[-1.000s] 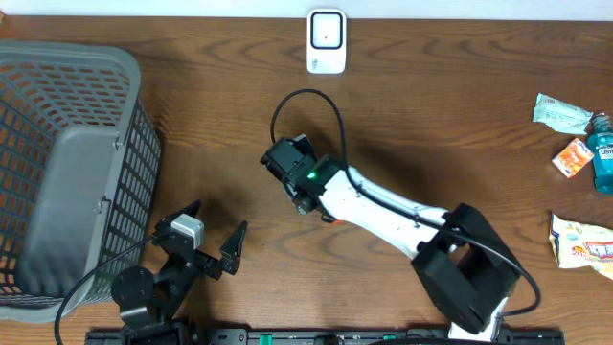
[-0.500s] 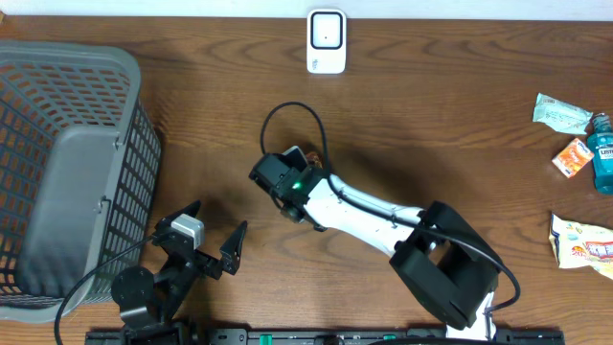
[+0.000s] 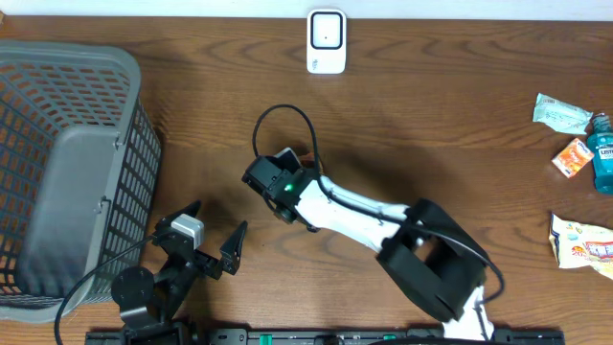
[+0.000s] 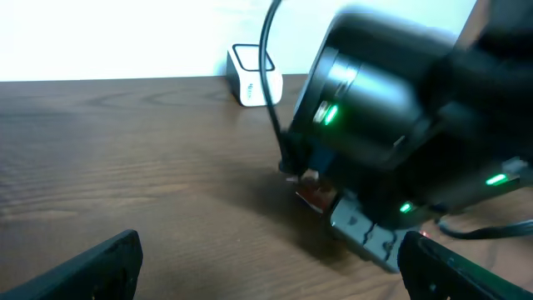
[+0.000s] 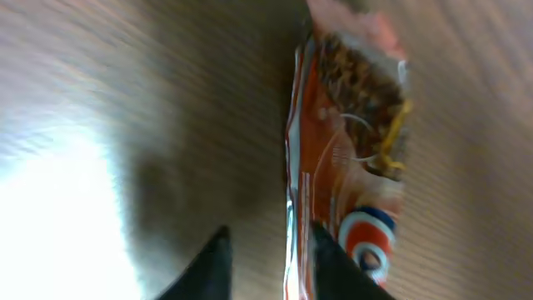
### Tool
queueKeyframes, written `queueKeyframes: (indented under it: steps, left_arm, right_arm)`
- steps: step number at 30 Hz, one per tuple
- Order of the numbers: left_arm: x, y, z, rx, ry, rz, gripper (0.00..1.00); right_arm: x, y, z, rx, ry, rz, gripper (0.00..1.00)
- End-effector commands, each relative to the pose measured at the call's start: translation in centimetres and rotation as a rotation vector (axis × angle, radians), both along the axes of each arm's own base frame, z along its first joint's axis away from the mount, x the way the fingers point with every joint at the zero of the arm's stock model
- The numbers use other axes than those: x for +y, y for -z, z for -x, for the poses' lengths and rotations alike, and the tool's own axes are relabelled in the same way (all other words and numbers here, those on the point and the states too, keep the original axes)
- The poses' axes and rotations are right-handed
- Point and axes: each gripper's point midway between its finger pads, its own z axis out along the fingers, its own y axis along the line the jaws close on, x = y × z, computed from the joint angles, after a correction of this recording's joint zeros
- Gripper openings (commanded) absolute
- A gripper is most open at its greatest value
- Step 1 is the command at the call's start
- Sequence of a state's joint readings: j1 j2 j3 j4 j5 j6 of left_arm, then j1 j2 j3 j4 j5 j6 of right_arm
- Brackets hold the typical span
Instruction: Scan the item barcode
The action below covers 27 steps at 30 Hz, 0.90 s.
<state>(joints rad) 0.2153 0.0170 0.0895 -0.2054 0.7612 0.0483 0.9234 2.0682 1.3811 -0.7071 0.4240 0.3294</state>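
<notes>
Your right hand [image 5: 271,265] is narrow over the worktop [image 3: 460,105], the snack packet [image 5: 350,142] lying edge-in between its fingers; whether it grips, you cannot tell. Your left hand [image 3: 213,228] gapes wide near the basket [image 3: 57,144]

The overhead view is sharp and evenly lit; the right wrist view is motion-blurred, glare whitening the counter [image 5: 50,217].
</notes>
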Motion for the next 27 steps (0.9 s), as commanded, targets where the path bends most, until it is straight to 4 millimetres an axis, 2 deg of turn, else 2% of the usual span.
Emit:
queueKeyframes:
  steps: [1, 3, 7, 9, 12, 15, 16, 18, 22, 23, 27]
  left_arm:
    - [-0.2, 1.1, 0.2, 0.035, 0.011, 0.015, 0.98]
    - [-0.2, 1.1, 0.2, 0.035, 0.011, 0.015, 0.98]
    - [-0.2, 1.1, 0.2, 0.035, 0.011, 0.015, 0.98]
    - [-0.2, 1.1, 0.2, 0.035, 0.011, 0.015, 0.98]
    - [-0.2, 1.1, 0.2, 0.035, 0.011, 0.015, 0.98]
    - [-0.2, 1.1, 0.2, 0.035, 0.011, 0.015, 0.98]
    - [-0.2, 1.1, 0.2, 0.035, 0.011, 0.015, 0.98]
    - [-0.2, 1.1, 0.2, 0.035, 0.011, 0.015, 0.97]
    - [-0.2, 1.1, 0.2, 0.035, 0.011, 0.015, 0.98]
    - [-0.2, 1.1, 0.2, 0.035, 0.011, 0.015, 0.98]
    - [-0.2, 1.1, 0.2, 0.035, 0.011, 0.015, 0.98]
  right_arm:
    - [-1.8, 2.6, -1.0, 0.026, 0.029, 0.072, 0.20]
    - [-2.2, 2.6, -1.2, 0.028, 0.039, 0.074, 0.28]
    - [-1.9, 2.1, -1.3, 0.025, 0.037, 0.071, 0.52]
    - [-2.0, 1.4, -1.5, 0.014, 0.038, 0.087, 0.55]
    - [-2.1, 0.5, -1.9, 0.003, 0.043, 0.097, 0.53]
    - [-2.4, 0.6, -1.7, 0.022, 0.052, 0.100, 0.40]
    - [-2.6, 0.6, -1.6, 0.032, 0.060, 0.099, 0.40]
    - [-3.7, 0.8, -1.0, 0.056, 0.138, 0.104, 0.34]
    - [-4.1, 0.4, -0.8, 0.067, 0.142, 0.120, 0.29]
    - [-4.2, 0.1, -0.8, 0.068, 0.147, 0.120, 0.26]
    - [-4.5, -1.2, -0.9, 0.052, 0.196, 0.094, 0.25]
